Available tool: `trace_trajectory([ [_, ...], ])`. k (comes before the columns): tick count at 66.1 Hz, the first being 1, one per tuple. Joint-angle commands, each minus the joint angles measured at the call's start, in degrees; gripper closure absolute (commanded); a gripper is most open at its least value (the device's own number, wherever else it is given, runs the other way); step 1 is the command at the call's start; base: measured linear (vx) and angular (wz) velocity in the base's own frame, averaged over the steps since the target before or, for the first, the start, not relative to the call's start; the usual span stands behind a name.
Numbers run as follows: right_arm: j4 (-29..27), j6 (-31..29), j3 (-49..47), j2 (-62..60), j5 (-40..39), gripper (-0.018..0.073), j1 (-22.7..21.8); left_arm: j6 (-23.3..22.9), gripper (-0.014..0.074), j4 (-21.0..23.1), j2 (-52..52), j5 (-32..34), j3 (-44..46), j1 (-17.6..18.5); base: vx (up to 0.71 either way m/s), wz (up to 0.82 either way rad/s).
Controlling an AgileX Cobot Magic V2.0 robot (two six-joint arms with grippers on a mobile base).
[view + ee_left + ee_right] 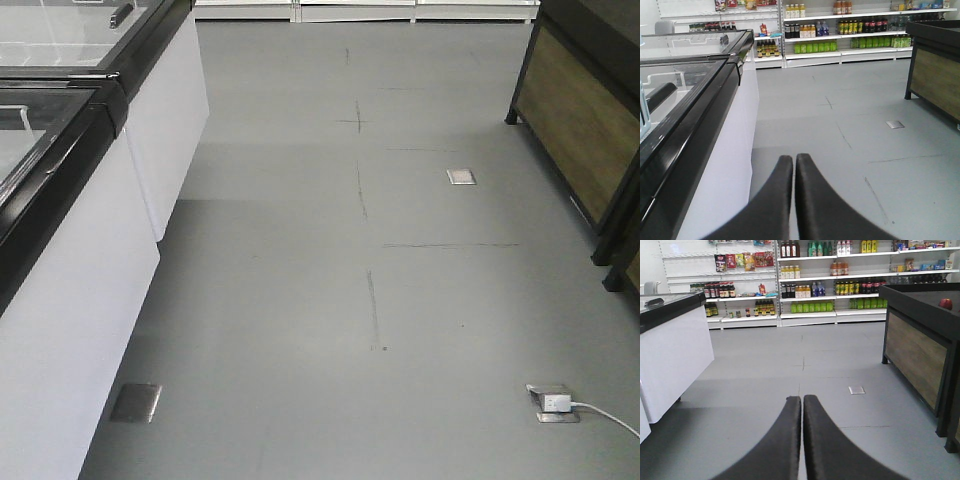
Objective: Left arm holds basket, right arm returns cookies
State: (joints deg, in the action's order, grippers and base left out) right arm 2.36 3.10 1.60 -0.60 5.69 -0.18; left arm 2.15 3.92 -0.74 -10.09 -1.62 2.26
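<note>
left end effector [794,159], right end effector [802,400], closed

A grey floor [300,300] fills most of the view, crossed by thin dark lines [373,305] running up its middle. Along the left stand two white freezers, one near [60,330] and one farther back [165,110], each with a black rim and glass lid [20,140]. A dark stand with wood panels [570,120] sits at the right. Square metal plates lie in the floor at lower left [135,402] and upper right [461,177]. A white plug [556,401] with a white cable [610,417] sits on a third plate at lower right.
</note>
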Motion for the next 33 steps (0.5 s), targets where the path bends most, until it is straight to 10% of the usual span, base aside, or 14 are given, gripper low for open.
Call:
trace_trajectory([
  [1, 0.2, -0.5, 0.1, -0.7, -4.7, 0.0567, -0.3, -0.6, 0.0603, 0.5, -0.6, 5.3, 1.8, -0.1, 0.0, 0.0],
  [17, 0.2, -0.5, 0.1, -0.7, -4.7, 0.0567, -0.3, -3.6, 0.0603, 0.6, -0.5, 17.4, 2.5, -0.1, 0.0, 0.0],
  [33, 0.2, -0.5, 0.1, -0.7, -4.6, 0.0567, -0.3, -4.3, 0.0603, 0.3, 6.0, 12.7, 15.4, -0.1, 0.0, 0.0],
])
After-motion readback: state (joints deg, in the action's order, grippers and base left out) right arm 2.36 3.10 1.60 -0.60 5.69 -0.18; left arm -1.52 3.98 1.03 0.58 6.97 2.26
